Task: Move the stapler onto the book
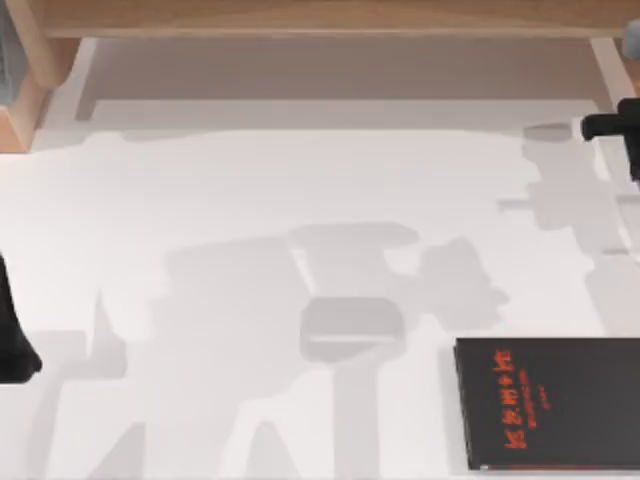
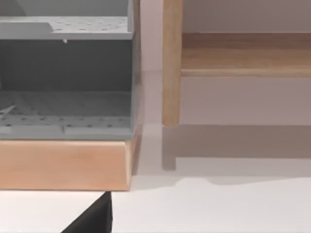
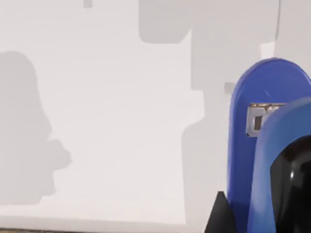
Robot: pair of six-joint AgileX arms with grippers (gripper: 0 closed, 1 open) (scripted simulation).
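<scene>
In the right wrist view the stapler (image 3: 252, 160) is very close to the camera: a bright blue oblong body with a rounded front end and a small metal plate under its upper arm. A glossy black finger (image 3: 291, 189) lies against its blue top and another black tip shows beside its base, so the right gripper seems closed around the stapler. The white table (image 3: 107, 121) lies behind it, and whether the stapler touches the table cannot be told.

The top view gives the book (image 1: 550, 403) instead. It lies flat at the near right of the table (image 1: 250, 200), black cover up with red characters, and runs out of the picture on the right side. At the right edge, toward the far side and well apart from the book, a black part of the right arm (image 1: 612, 128) comes in. At the left edge, near the front, there is a black piece of the left arm (image 1: 12, 340); whether its fingers are open or closed cannot be told.

The middle of the table carries grey shadows, and between the two arms the surface is bare white.

Farther off, the left wrist view looks at a grey shelf unit (image 2: 65, 73) with dotted floors on a wooden base (image 2: 65, 165), and next to it a wooden post (image 2: 171, 63) with a wooden rail (image 2: 245, 53). A wooden rail (image 1: 330, 18) borders the far side in the top view too.
</scene>
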